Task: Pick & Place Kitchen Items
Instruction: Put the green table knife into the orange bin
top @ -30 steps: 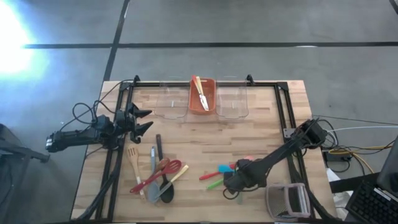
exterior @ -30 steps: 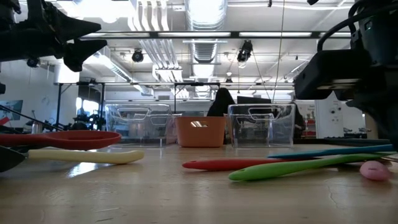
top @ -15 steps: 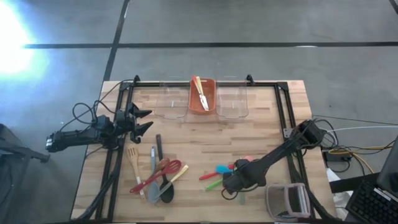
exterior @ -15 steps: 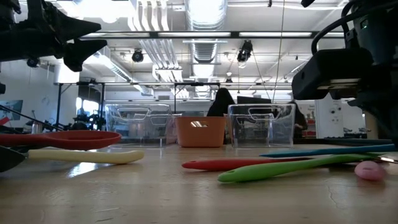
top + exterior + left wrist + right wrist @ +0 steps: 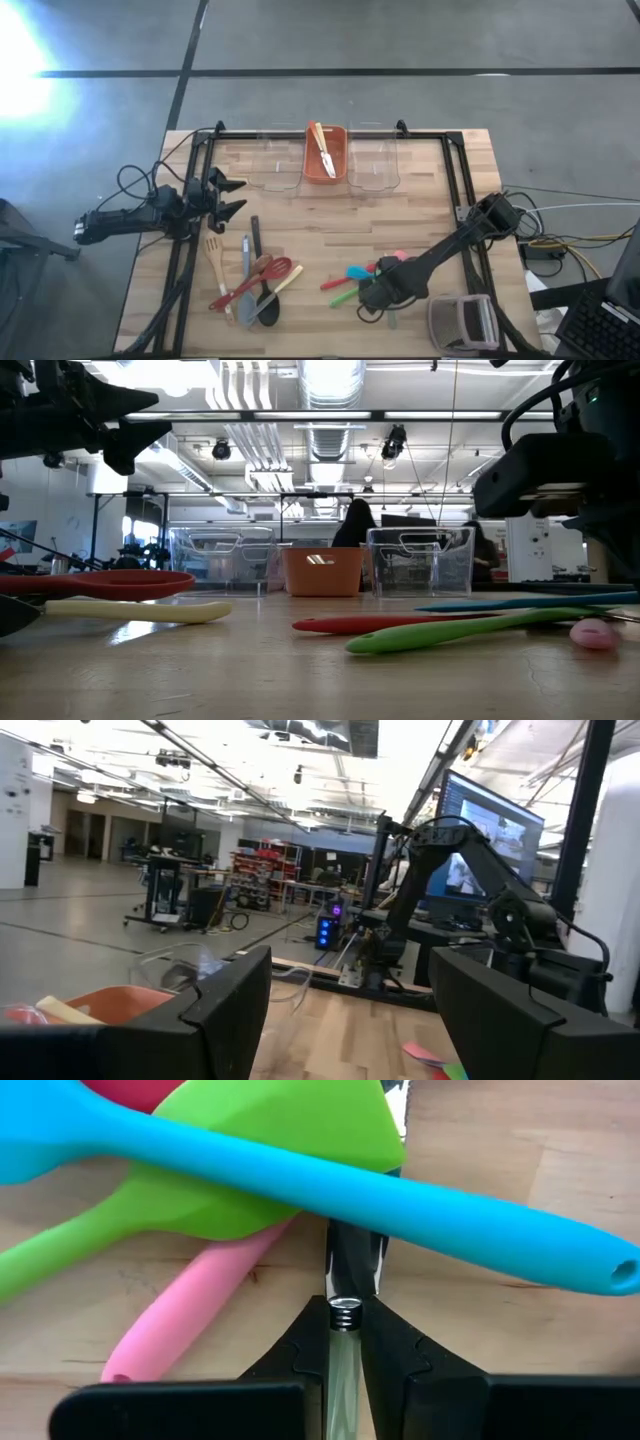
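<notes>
Utensil [image 5: 352,1265], thin and shiny, lies half hidden under the blue spoon [image 5: 330,1180]; right gripper [image 5: 344,1342] fingers pinch it. Left gripper [image 5: 232,195] fingers spread, empty.

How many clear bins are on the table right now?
2: the left clear bin and the right clear bin flank the orange bin along the table's far edge. None looks hidden.

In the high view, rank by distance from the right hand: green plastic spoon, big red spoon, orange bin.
1. Green plastic spoon, just left of the right hand.
2. Big red spoon, left-centre pile.
3. Orange bin, far edge.
</notes>
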